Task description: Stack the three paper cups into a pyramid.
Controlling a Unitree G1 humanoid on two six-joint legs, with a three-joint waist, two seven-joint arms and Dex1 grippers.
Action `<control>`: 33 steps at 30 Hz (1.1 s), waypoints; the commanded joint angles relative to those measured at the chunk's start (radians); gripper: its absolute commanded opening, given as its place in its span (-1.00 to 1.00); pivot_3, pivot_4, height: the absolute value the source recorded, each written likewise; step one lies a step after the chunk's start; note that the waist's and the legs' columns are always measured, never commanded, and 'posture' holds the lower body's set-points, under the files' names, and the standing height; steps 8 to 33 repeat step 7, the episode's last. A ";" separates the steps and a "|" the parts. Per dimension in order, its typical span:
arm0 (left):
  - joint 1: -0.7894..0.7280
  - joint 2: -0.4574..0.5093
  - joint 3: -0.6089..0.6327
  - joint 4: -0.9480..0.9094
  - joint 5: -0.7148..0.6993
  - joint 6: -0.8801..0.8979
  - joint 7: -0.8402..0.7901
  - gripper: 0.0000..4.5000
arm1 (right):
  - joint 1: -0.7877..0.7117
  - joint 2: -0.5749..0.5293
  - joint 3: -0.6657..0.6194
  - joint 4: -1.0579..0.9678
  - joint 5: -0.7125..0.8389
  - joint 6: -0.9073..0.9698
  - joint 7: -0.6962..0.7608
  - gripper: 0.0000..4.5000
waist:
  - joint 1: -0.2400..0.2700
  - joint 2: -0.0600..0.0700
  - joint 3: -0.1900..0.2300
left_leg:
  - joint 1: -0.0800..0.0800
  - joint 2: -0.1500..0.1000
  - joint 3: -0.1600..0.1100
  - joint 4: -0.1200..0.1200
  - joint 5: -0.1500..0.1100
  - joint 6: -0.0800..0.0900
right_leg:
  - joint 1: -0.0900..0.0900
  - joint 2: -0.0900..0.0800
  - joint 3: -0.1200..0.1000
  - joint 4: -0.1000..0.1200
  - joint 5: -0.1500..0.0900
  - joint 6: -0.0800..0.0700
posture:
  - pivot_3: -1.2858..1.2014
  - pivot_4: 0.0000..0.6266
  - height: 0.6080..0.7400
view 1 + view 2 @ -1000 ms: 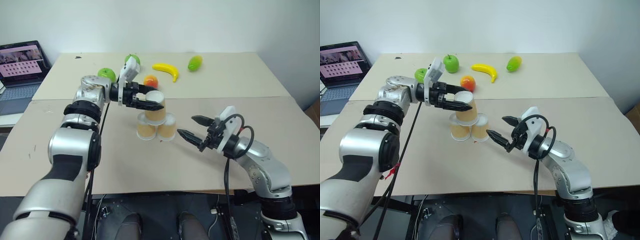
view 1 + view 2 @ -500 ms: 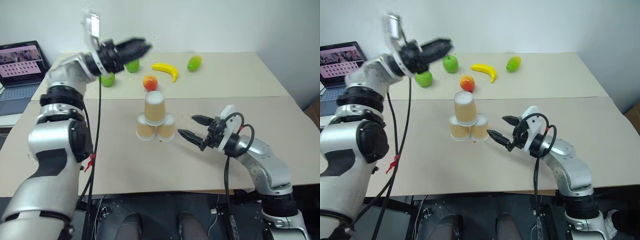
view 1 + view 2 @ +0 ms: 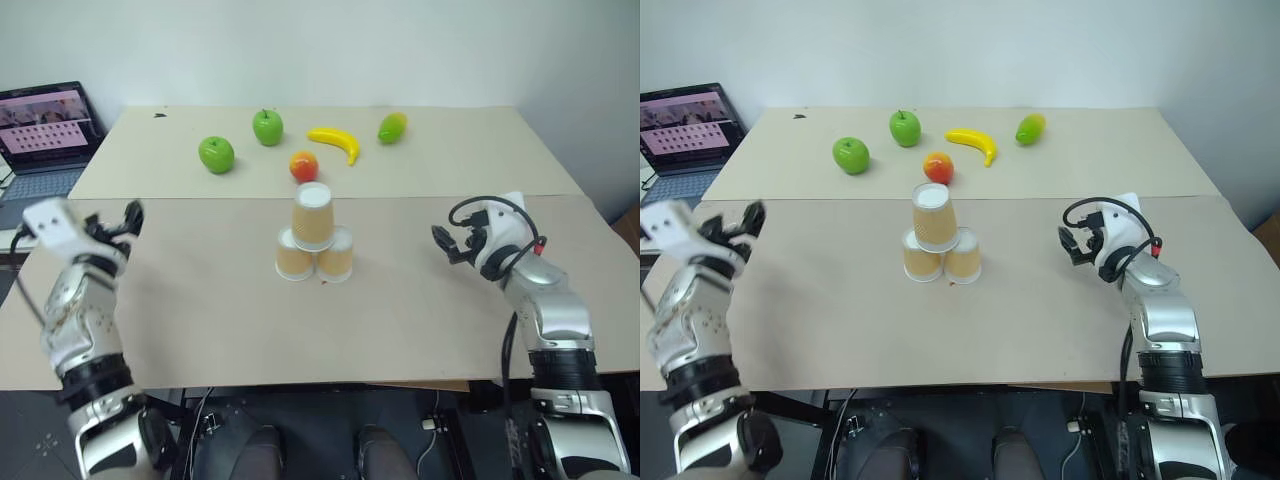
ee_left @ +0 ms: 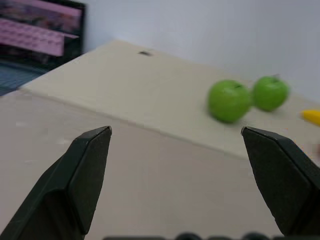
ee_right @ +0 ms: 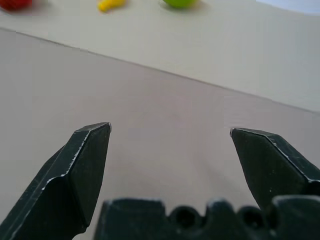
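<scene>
Tan table [image 3: 200, 300], unlabelled pyramid [image 3: 313, 243], laptop [image 3: 40, 130]

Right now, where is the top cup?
In the head views, the top cup sits mid-table on the two lower cups, just in front of the red-orange fruit.

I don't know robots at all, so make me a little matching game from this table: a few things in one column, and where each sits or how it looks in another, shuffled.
Things:
1. top cup
2. banana
3. left gripper
4. laptop

Descriptions:
A. open, holding nothing
B. off the table's left edge, screen lit
C. resting on two cups
D. yellow, lying between a green apple and a mango-like fruit

Pairs: 1-C, 2-D, 3-A, 4-B
</scene>
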 commanded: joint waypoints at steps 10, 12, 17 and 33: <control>0.166 -0.028 -0.011 -0.010 0.030 -0.213 0.108 0.97 | -0.023 0.035 -0.023 0.125 -0.051 -0.162 -0.046 1.00 | 0.007 0.000 -0.001 | 0.000 0.000 0.000 -0.001 0.000 0.000 | 0.001 0.000 0.000 -0.003 0.001 -0.001 | 0.03 -0.52 0.88; 0.166 -0.028 -0.011 -0.010 0.030 -0.213 0.108 0.97 | -0.023 0.035 -0.023 0.125 -0.051 -0.162 -0.046 1.00 | 0.007 0.000 -0.001 | 0.000 0.000 0.000 -0.001 0.000 0.000 | 0.001 0.000 0.000 -0.003 0.001 -0.001 | 0.03 -0.52 0.88; 0.166 -0.028 -0.011 -0.010 0.030 -0.213 0.108 0.97 | -0.023 0.035 -0.023 0.125 -0.051 -0.162 -0.046 1.00 | 0.007 0.000 -0.001 | 0.000 0.000 0.000 -0.001 0.000 0.000 | 0.001 0.000 0.000 -0.003 0.001 -0.001 | 0.03 -0.52 0.88; 0.166 -0.028 -0.011 -0.010 0.030 -0.213 0.108 0.97 | -0.023 0.035 -0.023 0.125 -0.051 -0.162 -0.046 1.00 | 0.007 0.000 -0.001 | 0.000 0.000 0.000 -0.001 0.000 0.000 | 0.001 0.000 0.000 -0.003 0.001 -0.001 | 0.03 -0.52 0.88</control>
